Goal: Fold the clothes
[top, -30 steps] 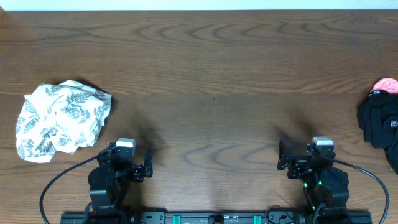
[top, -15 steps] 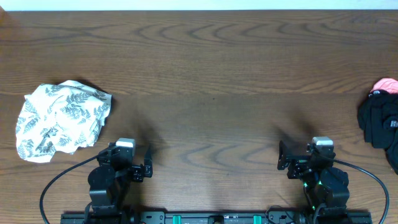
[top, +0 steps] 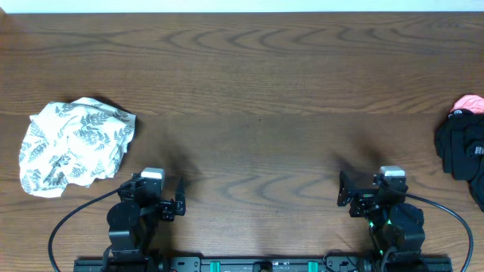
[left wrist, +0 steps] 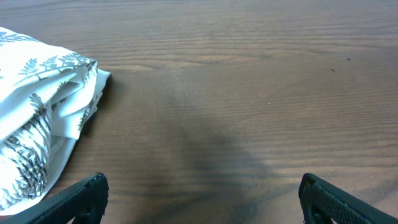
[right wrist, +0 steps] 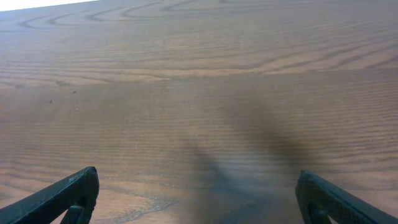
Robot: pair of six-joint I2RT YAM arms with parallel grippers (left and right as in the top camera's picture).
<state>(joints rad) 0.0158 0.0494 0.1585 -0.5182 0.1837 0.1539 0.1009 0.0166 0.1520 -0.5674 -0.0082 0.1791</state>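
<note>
Clothes: a crumpled white leaf-print garment (top: pixel 76 146) lies at the left side of the table (top: pixel 257 68); a black garment (top: pixel 461 155) with a pink piece (top: pixel 469 102) behind it sits at the far right edge.
Left gripper (left wrist: pixel 200 199): fingers spread wide, holding nothing, low over bare wood near the leaf-print garment.
Right gripper (right wrist: pixel 196 196): fingers spread wide, empty, over bare wood, well apart from the black garment.

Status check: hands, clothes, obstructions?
Both open, empty: left hand, right hand. Crumpled white leaf-print cloth far left, untouched. Bunched black garment at right edge. Nothing blocking.
</note>
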